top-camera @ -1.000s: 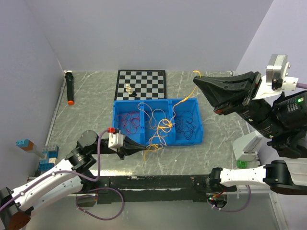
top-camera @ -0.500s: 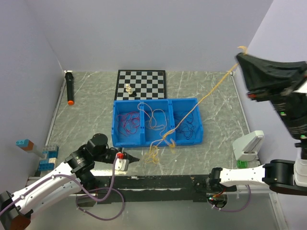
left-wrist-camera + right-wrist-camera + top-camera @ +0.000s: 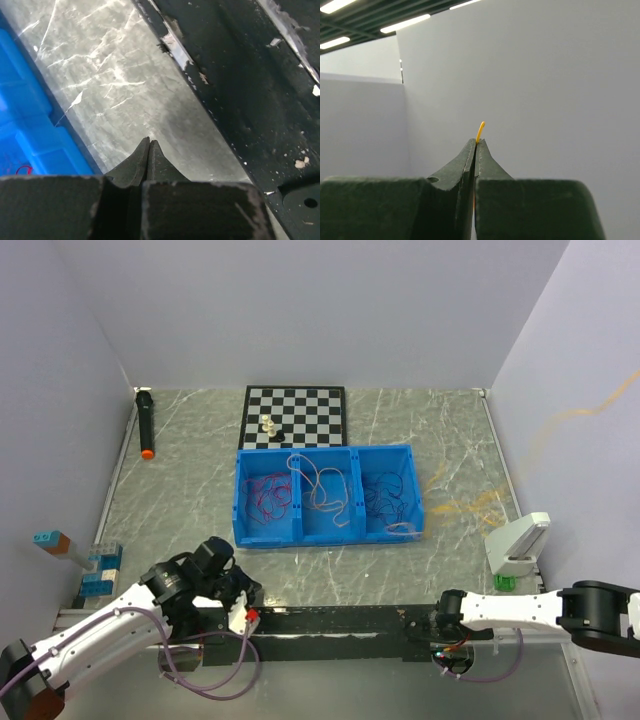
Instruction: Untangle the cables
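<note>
- Clearly, the right end effector (image 3: 476, 145) is pinched tight on the thin orange-yellow cable (image 3: 479, 131). Only the cable's tip pokes above the fingertips, and the end effector itself lies outside the top view.
- From above, that strand is a faint blur running from the grey marbled counter (image 3: 200, 470), right of the blue three-compartment plastic bin (image 3: 330, 538), up past the right wall.
- The left end effector (image 3: 148, 145) has its fingers pressed together on nothing, low by the near edge.
- In the bin, red-magenta wires (image 3: 265, 495) lie in the left compartment, pale pink loops (image 3: 322, 485) in the middle, and dark blue strands (image 3: 388, 498) in the right.
- I judge them hair-thin, light, floppy and prone to snagging. They are best pinched at a free end or an outer loop and lifted slowly.
</note>
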`<state>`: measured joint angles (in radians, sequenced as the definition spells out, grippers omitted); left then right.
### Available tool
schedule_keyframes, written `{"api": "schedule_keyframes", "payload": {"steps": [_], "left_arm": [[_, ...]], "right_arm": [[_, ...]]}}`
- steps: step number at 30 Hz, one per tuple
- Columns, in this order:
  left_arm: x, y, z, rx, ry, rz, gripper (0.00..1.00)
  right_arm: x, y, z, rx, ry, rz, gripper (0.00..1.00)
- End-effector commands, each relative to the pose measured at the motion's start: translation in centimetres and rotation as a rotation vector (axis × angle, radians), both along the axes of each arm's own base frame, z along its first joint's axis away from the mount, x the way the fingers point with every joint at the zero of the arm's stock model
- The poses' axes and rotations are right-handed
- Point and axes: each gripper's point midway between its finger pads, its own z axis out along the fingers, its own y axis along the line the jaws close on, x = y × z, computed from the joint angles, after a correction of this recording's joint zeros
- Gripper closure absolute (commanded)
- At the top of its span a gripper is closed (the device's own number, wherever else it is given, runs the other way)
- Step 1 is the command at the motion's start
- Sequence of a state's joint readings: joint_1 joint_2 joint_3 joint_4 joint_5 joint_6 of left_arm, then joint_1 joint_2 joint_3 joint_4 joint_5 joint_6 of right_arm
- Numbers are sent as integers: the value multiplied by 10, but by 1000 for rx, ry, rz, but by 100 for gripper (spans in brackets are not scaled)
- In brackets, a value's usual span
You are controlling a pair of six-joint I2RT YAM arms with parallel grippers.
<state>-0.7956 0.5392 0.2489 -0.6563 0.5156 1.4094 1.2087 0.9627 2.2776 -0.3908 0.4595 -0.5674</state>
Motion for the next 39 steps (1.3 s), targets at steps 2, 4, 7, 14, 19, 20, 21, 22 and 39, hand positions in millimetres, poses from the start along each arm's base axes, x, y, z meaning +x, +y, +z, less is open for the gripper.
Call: {"api": "schedule_keyframes", "payload": {"steps": [2,4,7,14,19,20,21,22,39], "left_arm": [[12,-46,71,-317,52,70,100],[20,-68,120,-521,187,191,90],[27,-87,177,-708,318,258,36],[14,-108,232,-845,457,204,21],[7,-115,245,-871,436,141,20],[7,-115,244,-870,418,131,20],[8,-114,241,-864,386,121,19],[10,-114,239,-862,358,119,19],[10,-109,254,-979,410,154,36]], "right_arm": [[2,19,-8,-16,25,53,100],[3,31,-10,-31,36,88,100],[3,51,-14,-52,49,139,100],[1,84,-18,-87,60,233,100],[-2,101,-20,-96,59,291,100],[-4,103,-20,-97,58,306,100],[-5,107,-20,-97,58,321,100],[-6,111,-20,-99,56,337,100],[-16,169,-28,-134,82,528,100]]}}
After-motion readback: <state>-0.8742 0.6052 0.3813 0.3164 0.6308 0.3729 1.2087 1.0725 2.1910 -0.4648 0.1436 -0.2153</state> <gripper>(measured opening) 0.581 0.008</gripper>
